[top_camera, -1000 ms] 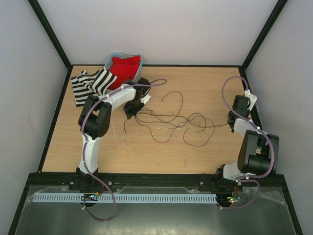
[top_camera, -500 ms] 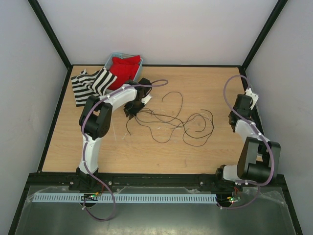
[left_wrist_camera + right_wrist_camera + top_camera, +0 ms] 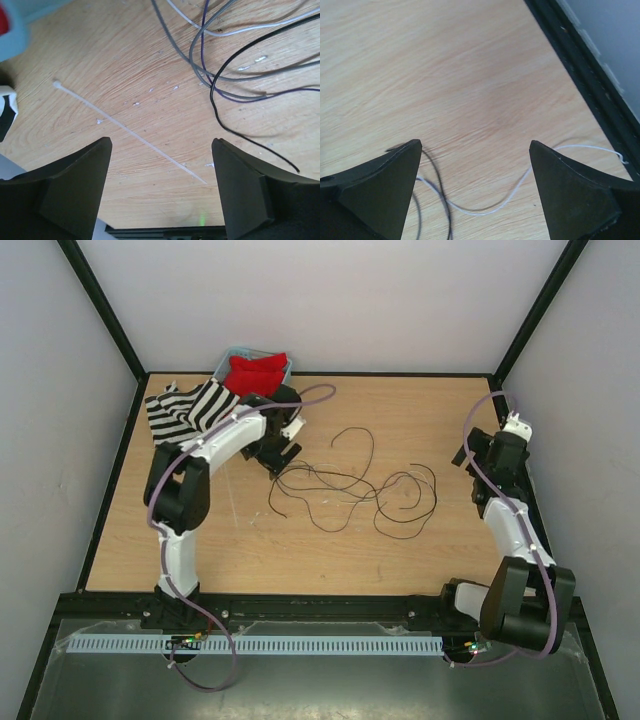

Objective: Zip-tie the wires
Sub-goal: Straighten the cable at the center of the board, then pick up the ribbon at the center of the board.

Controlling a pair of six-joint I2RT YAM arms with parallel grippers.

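left gripper (image 3: pixel 161 150) wide over zip tie (image 3: pixel 115 123)

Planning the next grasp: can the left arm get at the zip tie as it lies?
Probably yes. The zip tie lies flat on the table under the open left gripper; the wires sit to one side, not crossing it.

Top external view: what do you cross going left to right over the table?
Striped cloth → red cloth → wires → right arm. The left arm overlaps both cloths, so it is left out.
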